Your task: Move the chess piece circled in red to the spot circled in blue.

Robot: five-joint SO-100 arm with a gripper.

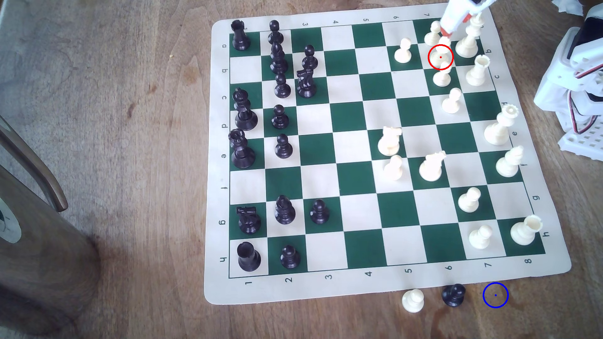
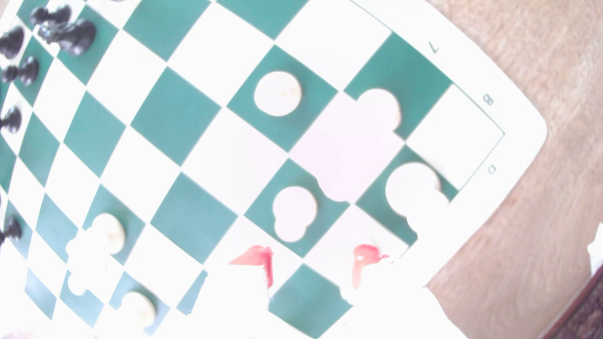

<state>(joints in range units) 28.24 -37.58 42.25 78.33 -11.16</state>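
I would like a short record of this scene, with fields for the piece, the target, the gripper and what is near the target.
piece: cream bishop in the red ring, standing on the board among cream pawns
target: blue ring on bare wood, off the board's near edge
gripper: gripper open, red-tipped, just above the bishop, nothing held
near target: black pawn and cream pawn to the exterior view's left of the ring

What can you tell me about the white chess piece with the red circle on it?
The chess piece circled in red is cream-white, smooth, plastic-looking, with a rounded top. It stands upright near the board's far corner, on the exterior view's right, crowded by other cream pieces. The red ring hides little of it. The gripper hangs just above; whether they touch is unclear.
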